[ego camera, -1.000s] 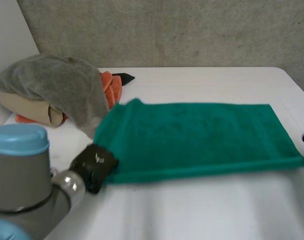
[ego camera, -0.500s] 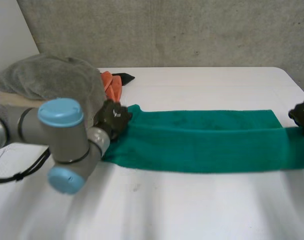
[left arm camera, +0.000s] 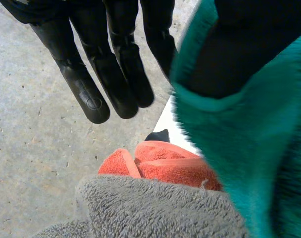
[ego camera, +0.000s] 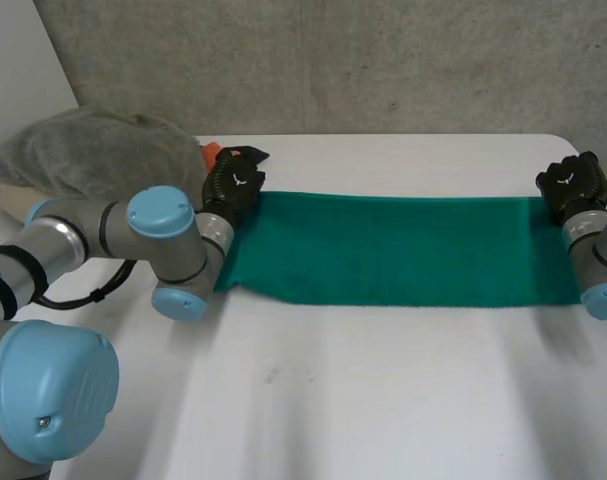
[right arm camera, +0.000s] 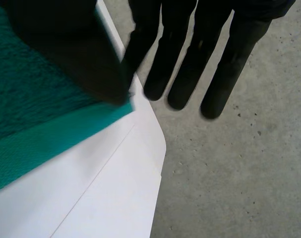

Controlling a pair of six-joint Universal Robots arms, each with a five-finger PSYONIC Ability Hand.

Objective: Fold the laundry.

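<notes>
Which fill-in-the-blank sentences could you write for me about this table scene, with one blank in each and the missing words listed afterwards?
1. The towel stretched between the left hand and the right hand is ____ in colour.
2. It lies on a table whose top is ____.
3. Beside the left hand, the top piece of the laundry pile is ____.
4. Peeking out from under that pile is an ____ cloth.

Missing words: green; white; grey; orange.

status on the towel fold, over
Left hand at far-left corner of green towel, grip unclear. Right hand mostly closed, pinching far-right corner. Towel lies as a long strip on the table. Gray laundry pile close by left hand.
</notes>
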